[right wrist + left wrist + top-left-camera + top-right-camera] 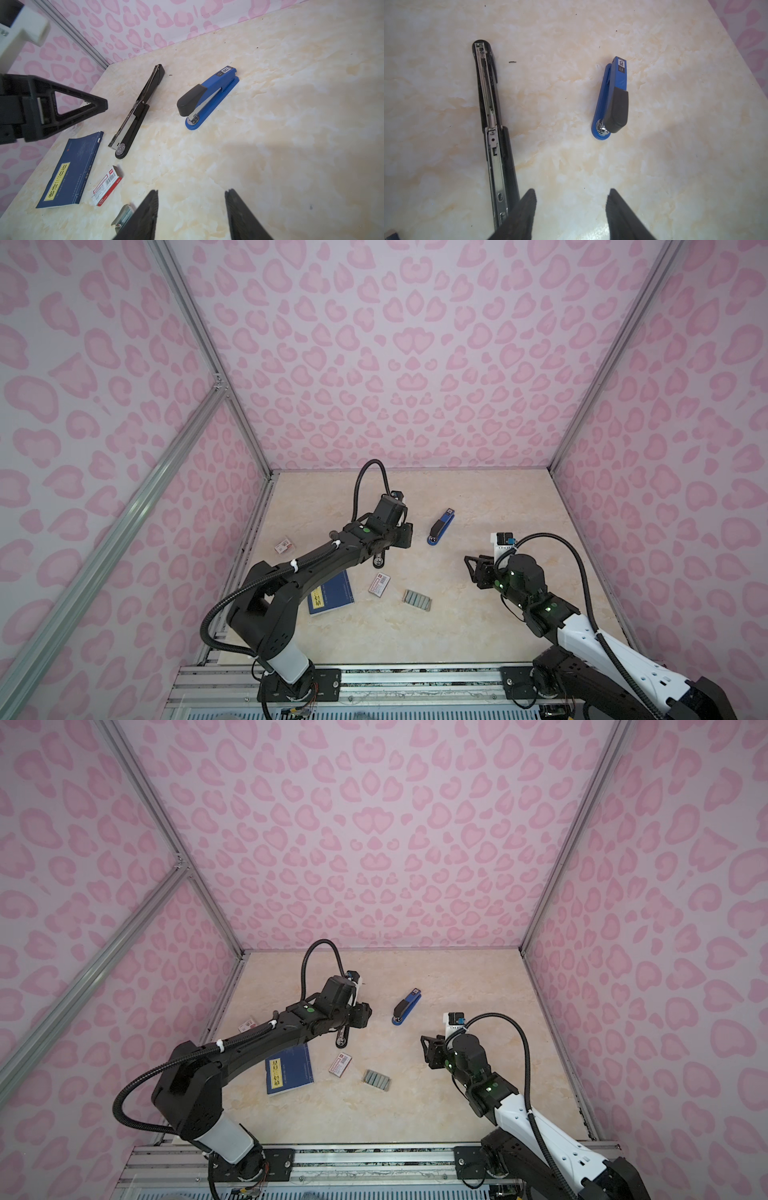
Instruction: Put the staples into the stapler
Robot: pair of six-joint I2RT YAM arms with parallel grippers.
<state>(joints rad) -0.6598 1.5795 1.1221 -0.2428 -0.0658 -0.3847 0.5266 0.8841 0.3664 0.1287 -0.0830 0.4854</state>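
Down at the near edge, the rail [415,680] anchors both arms. Just beyond it on the table [457,635] lie the staples [417,600], loose silvery strips side by side, just right of the white-and-red staple box [380,584]. They're out in the open, I'd say, so a pair of fingers can pinch one strip off.

Farther and to the left, the black stapler [136,112] lies folded out flat with its metal channel facing up. That looks like the reason for the pose: an open magazine waiting for a strip. The blue stapler [441,526], far of centre, is closed and well apart from everything.

Now the left gripper [571,192]: it hangs over the black stapler, jaws well parted, bare table between them. One finger overlaps the stapler's edge in the wrist view, and I can't call contact there. The right gripper [191,192] hovers right of the staples, jaws likewise parted, holding nothing, touching nothing. The staples are not yet picked.
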